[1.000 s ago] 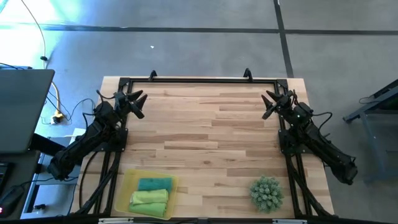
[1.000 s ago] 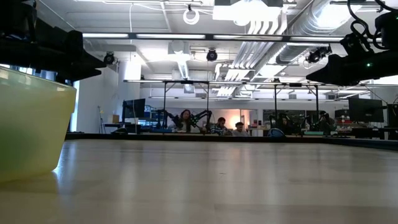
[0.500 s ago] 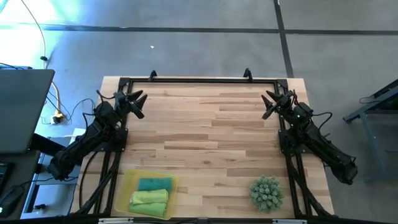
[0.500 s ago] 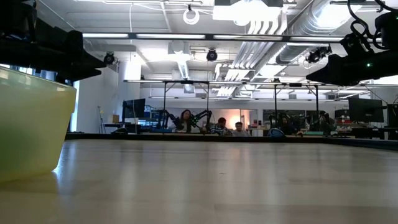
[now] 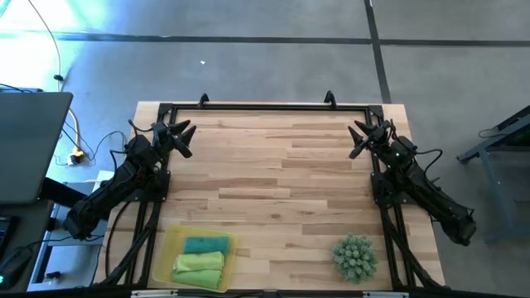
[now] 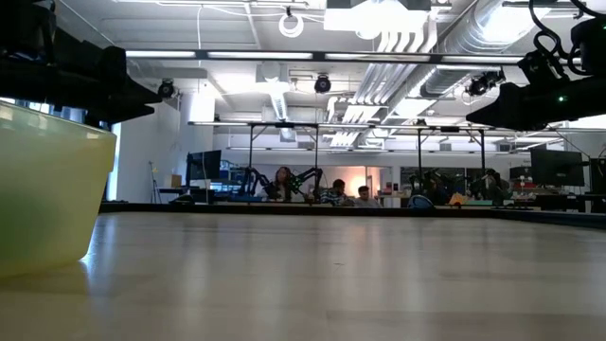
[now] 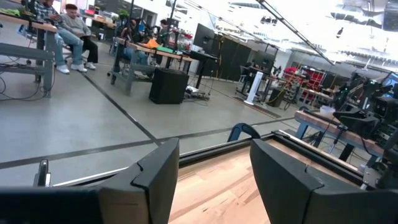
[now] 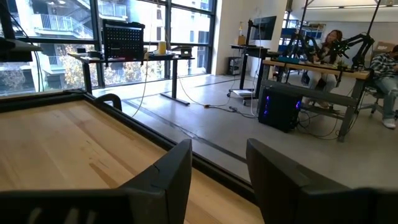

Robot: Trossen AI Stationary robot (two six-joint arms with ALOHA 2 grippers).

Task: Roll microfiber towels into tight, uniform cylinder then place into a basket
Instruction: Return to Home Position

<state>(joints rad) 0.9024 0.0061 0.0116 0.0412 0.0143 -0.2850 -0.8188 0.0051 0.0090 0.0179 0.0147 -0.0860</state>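
My left pincer [image 5: 184, 136] hangs empty, fingers apart, well beyond the basket [image 5: 166, 248]; inside the basket lie rolled towels [image 5: 201, 263], one blue, the rest green; my right pincer [image 5: 358, 136], likewise spread and empty, sits far across from the basket; I judge I'm parking; no loose towel shows, so nothing needs grasping next.

The rolled towels [image 5: 201, 255] lie inside the basket [image 5: 166, 251] on the table [image 5: 273, 174]; a bushy plant [image 5: 356, 256] stands well to the basket's right.
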